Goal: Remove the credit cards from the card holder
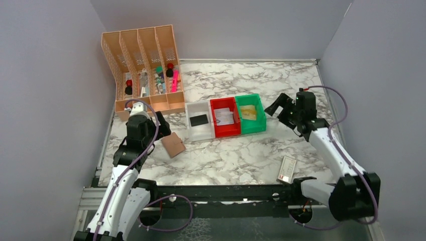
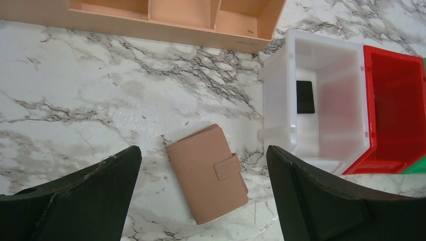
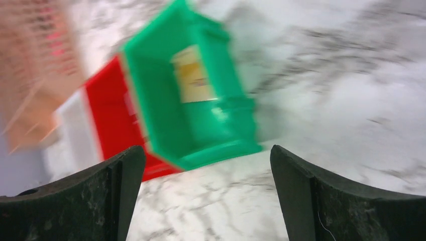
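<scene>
Seeing shut card holder (image 2: 207,173) lying slanted right under wide-spread left gripper (image 2: 203,150). Seeing right gripper (image 3: 207,149) spread too, far off by green bin (image 3: 146,95).

Robotics lab booth: grey partition walls (image 1: 45,75) around a marble-patterned table (image 1: 241,155).

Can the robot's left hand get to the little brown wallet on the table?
Probably yes. The left hand is open right above the brown wallet, which lies shut and flat on the table, apart from the white bin. Nothing sits between them.
</scene>
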`<state>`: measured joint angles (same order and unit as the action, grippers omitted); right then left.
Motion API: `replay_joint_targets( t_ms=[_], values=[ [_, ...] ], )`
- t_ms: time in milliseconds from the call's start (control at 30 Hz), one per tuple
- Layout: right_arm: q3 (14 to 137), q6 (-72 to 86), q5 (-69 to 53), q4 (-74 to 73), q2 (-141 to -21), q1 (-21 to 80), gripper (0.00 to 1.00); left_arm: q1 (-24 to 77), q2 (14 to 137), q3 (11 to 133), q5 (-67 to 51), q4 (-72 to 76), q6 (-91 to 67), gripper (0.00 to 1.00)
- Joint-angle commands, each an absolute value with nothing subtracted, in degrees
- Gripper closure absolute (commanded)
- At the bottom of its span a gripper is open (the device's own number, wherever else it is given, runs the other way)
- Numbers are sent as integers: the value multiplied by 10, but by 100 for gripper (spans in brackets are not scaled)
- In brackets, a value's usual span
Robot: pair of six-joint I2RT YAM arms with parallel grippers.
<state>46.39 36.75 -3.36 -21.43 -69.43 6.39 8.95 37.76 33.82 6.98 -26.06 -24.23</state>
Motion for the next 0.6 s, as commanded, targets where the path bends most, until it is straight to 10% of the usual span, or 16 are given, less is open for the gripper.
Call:
replay_joint_targets(
  t_ms=[0, 267, 567],
  values=[
    [401, 366, -268, -46, -631, 101, 0, 84, 394, 327, 29, -227, -248, 1],
    [481, 298, -198, -30, -713, 351, 0, 83, 517, 331, 5, -192, -350, 1],
    [558, 279, -180, -27, -816, 390, 1, 87, 655, 283, -5, -123, -391, 17]
  ],
)
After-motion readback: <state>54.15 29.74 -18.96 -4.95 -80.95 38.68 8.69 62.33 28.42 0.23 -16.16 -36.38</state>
